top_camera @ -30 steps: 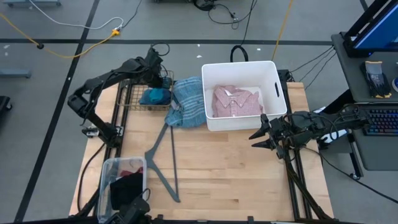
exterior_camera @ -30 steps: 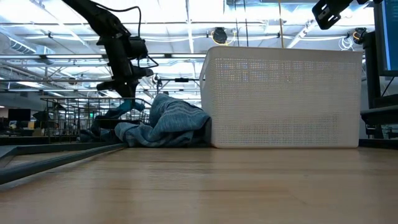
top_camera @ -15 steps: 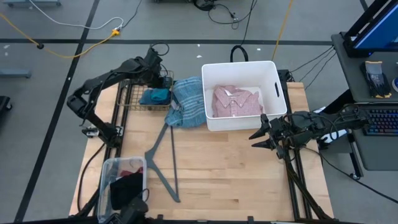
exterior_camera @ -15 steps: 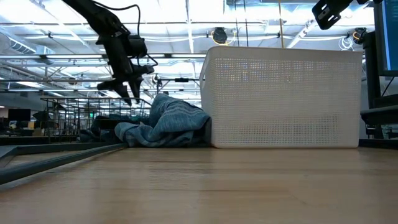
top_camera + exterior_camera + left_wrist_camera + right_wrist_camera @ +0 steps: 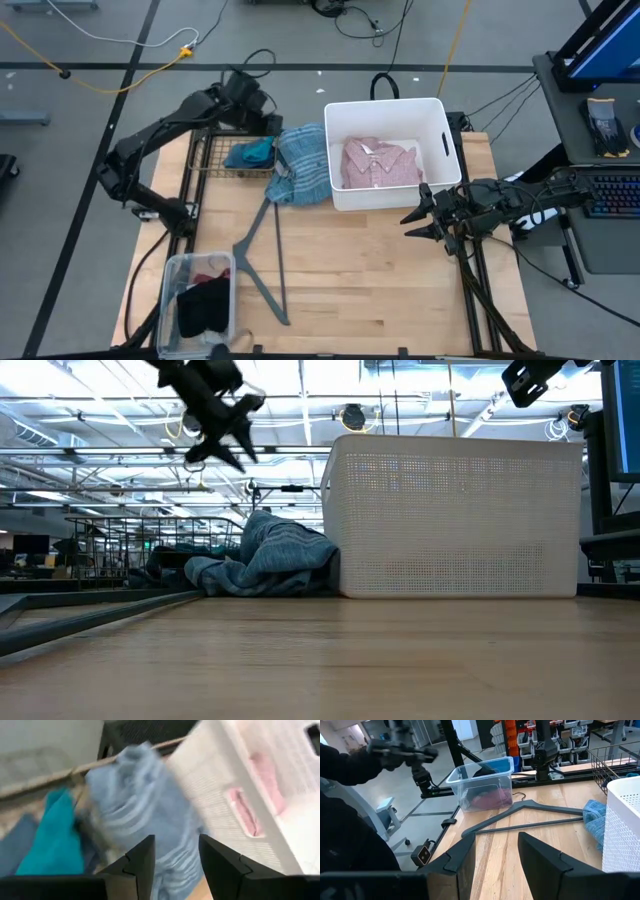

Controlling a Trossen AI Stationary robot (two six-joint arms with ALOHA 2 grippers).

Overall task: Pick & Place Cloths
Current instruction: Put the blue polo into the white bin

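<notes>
Left claw (image 5: 268, 122) open, empty, above wire basket (image 5: 205, 163) at 11 o'clock. Rumpled plaid shirt (image 5: 303, 165) drapes against perforated tub (image 5: 452, 160); pink shirt (image 5: 380, 164) inside. Right claw (image 5: 418, 222) open, empty, 3 o'clock.

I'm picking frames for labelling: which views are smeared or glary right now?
Left wrist view: smeared all over, the blue shirt and white tub streaked. Low view: bright ceiling lights behind, left pincer a dark shape. Right wrist view: a person's hand blurred. High view: crisp, evenly lit, pink shirt clear.
</notes>
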